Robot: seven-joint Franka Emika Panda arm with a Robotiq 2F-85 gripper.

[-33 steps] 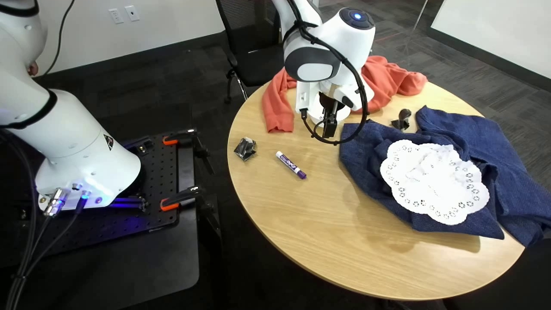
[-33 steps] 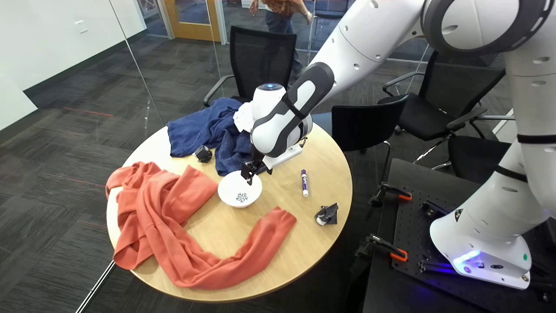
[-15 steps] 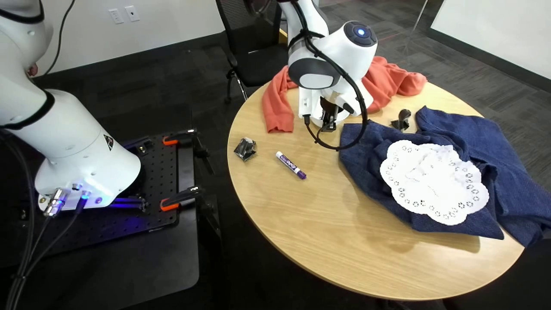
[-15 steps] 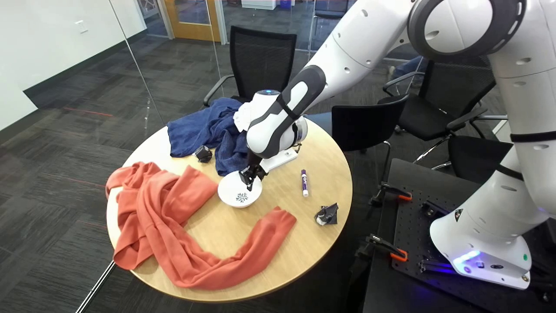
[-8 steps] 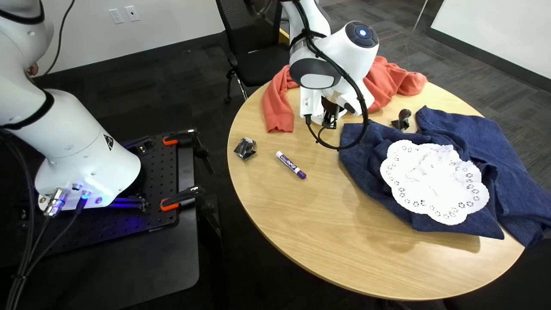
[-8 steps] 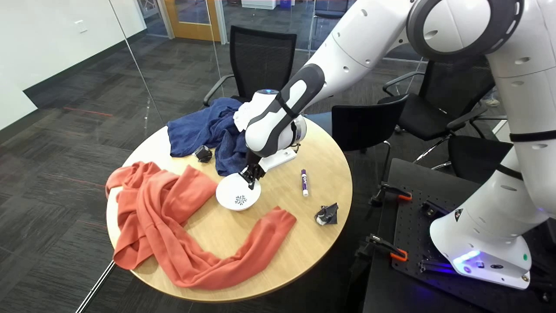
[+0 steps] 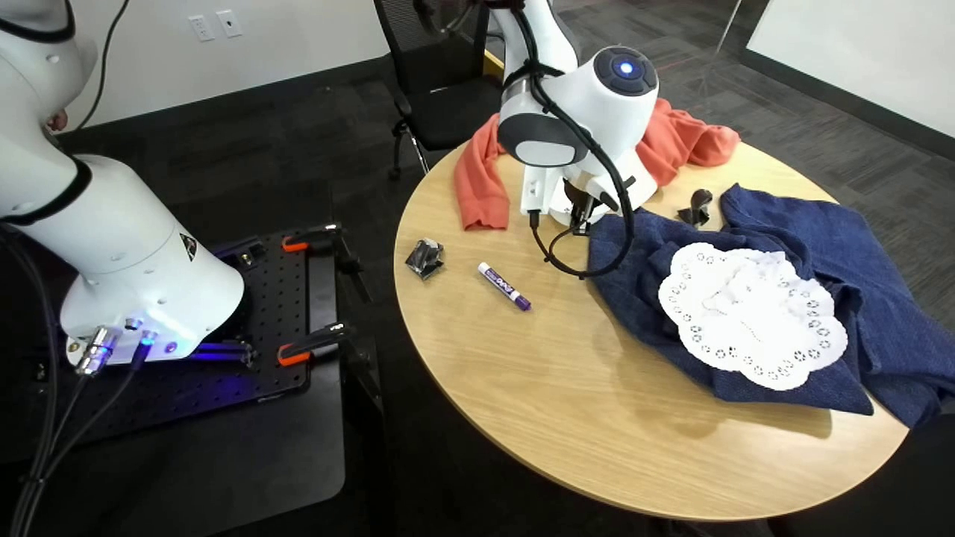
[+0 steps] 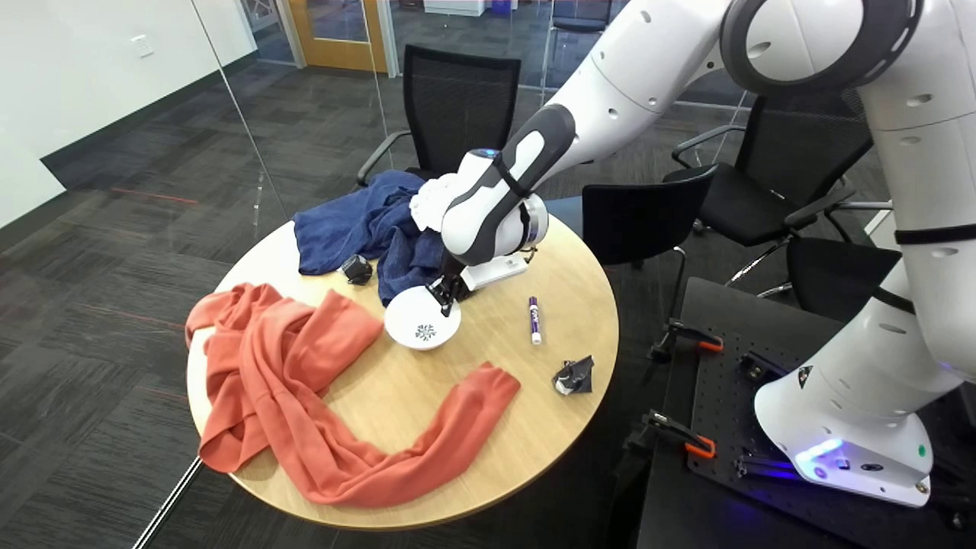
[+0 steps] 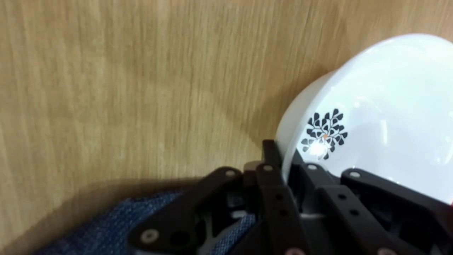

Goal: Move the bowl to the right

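Round wood-grain table [image 7: 537,388] above dark carpet [image 8: 114,343]; claw [image 9: 285,157] pinches the rim of the white bowl [image 8: 422,320] — held from inside and outside; bowl is just beside blue denim cloth [image 8: 351,221] and a coral garment [image 8: 290,366] — whether its base touches the table, cannot tell.

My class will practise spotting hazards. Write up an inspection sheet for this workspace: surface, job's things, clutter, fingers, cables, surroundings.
Surface: round wooden table.
Job's things: white bowl, dark motif inside; contact with the table unclear.
Clutter: red garment, white doily on blue denim, marker, crumpled black scrap near the table's edge, small dark object beside the denim.
Fingers: closed on the bowl's rim, one inside, one outside.
Cables: black cable tied along the arm, looping near the fingers.
Surroundings: black chairs near the table.
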